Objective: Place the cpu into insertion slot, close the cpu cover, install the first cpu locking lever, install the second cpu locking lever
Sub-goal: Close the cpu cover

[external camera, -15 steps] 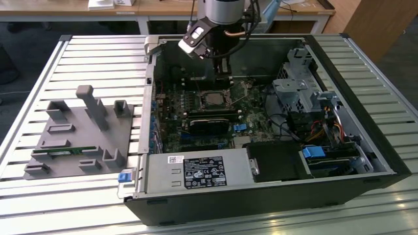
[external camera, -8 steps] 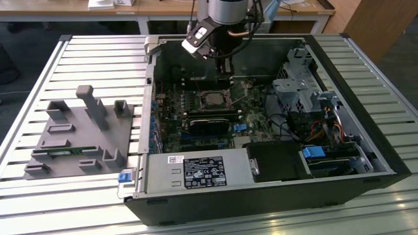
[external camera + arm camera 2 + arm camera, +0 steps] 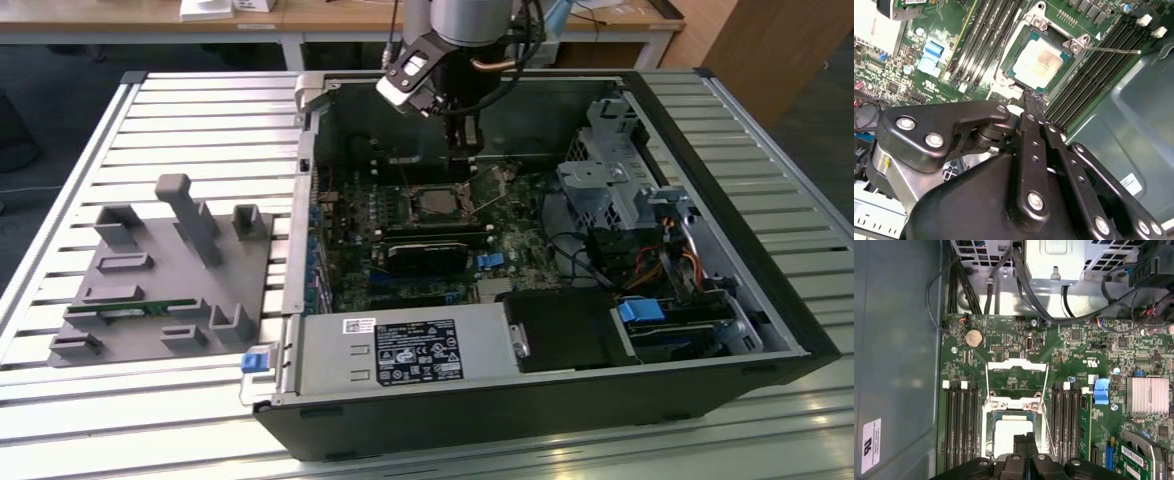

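The cpu lies flat in the slot, its silvery top bare in both wrist views. The cover stands swung open off the slot, hinged at one edge. The hand hangs at the slot's rim, fingers pressed together and holding nothing; whether it touches the rim is unclear. A thin wire lever juts out beside the slot. The green board sits in an open case on the slatted table.
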Robot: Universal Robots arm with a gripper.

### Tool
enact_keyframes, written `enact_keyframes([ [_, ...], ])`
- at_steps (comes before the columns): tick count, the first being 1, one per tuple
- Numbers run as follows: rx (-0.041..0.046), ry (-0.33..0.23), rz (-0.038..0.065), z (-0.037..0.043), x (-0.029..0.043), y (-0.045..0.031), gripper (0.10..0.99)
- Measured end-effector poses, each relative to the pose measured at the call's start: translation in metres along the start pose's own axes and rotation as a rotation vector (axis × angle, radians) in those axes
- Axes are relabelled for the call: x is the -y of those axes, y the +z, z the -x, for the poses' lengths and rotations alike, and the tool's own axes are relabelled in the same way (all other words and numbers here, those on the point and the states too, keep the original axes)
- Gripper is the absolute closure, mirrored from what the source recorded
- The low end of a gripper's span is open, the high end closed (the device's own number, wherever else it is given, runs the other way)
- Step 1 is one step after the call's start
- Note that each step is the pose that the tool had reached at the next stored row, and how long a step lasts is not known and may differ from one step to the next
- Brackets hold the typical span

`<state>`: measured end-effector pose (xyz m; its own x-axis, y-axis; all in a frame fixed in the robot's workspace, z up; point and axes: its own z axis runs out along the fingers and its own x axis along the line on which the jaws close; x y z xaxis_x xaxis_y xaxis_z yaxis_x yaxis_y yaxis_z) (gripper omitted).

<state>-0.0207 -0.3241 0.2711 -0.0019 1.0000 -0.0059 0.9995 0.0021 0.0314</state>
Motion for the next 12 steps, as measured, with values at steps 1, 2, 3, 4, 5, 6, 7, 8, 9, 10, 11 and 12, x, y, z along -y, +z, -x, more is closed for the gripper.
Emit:
enact_keyframes([
  [1,-0.0002,0.0,0.0,0.0,-0.0007,-0.0003,0.98],
  [2,-0.0004,0.0,0.0,0.0,-0.0017,-0.0002,0.98],
  [3,-0.0003,0.0,0.0,0.0,-0.0028,-0.0002,0.98],
  [4,-0.0001,0.0,0.0,0.0,-0.004,-0.0003,0.98],
  [5,-0.0001,0.0,-0.001,0.0,-0.0053,-0.0003,0.98],
  [6,-0.0001,0.0,-0.001,0.0,-0.0068,-0.0002,0.98],
  [7,-0.0001,0.0,-0.001,0.0,-0.0081,-0.0002,0.98],
  [8,0.0,0.0,-0.001,0.0,-0.0096,-0.0001,0.98],
  [9,-0.0001,0.0,-0.001,0.0,-0.0111,-0.0001,0.98],
  [10,-0.0001,0.0,-0.001,0.0,-0.0125,0.0,0.98],
  [11,-0.0001,0.0,-0.001,0.0,-0.0139,0.0,0.98],
  [12,0.0,0.0,-0.001,0.0,-0.0154,0.0001,0.98],
])
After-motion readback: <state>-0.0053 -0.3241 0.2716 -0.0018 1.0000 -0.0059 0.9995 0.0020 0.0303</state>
